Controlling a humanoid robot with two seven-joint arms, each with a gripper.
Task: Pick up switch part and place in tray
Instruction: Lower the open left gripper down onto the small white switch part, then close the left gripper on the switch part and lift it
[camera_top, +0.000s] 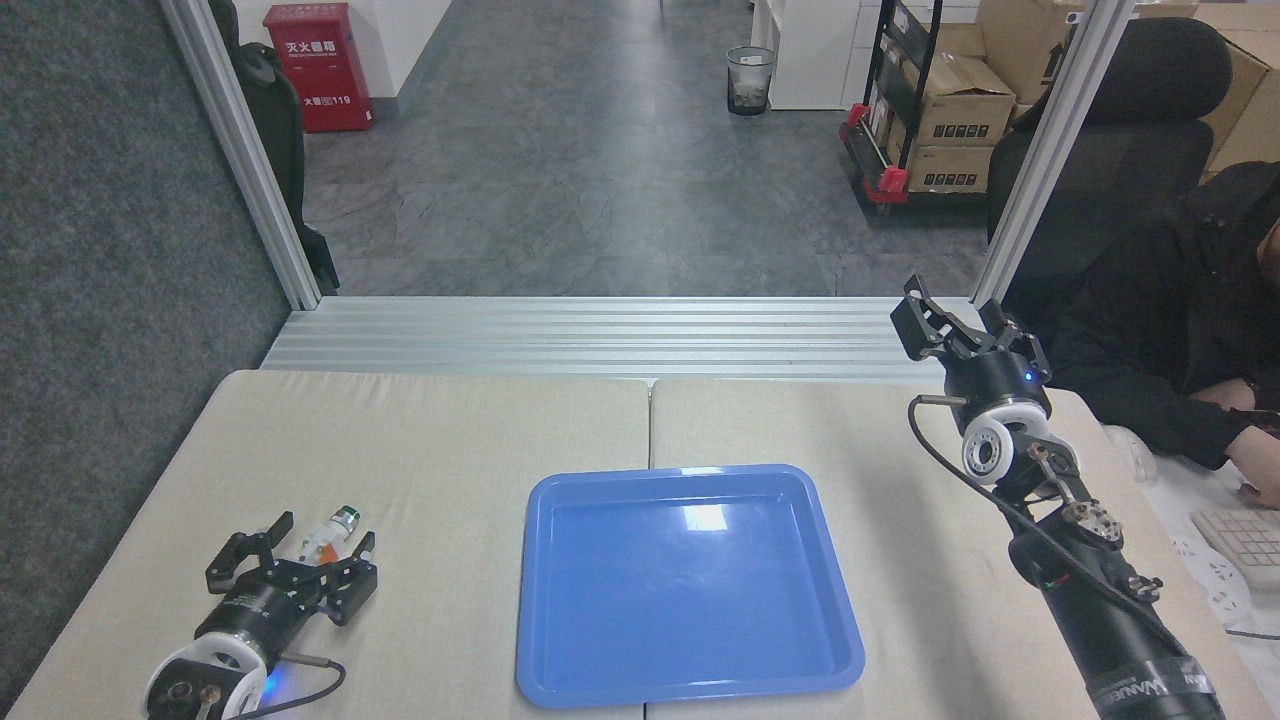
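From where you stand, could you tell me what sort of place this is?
Probably an office or lab storeroom used as a robot test station: an aluminium frame around the padded table, stacked cardboard boxes on a cart, and a person seated at a keyboard alongside.

Table (450, 430) between switch (330, 532) and tray (690, 585) is bare, so path to right is free. Only tray rim stands in way. Far table side also free.
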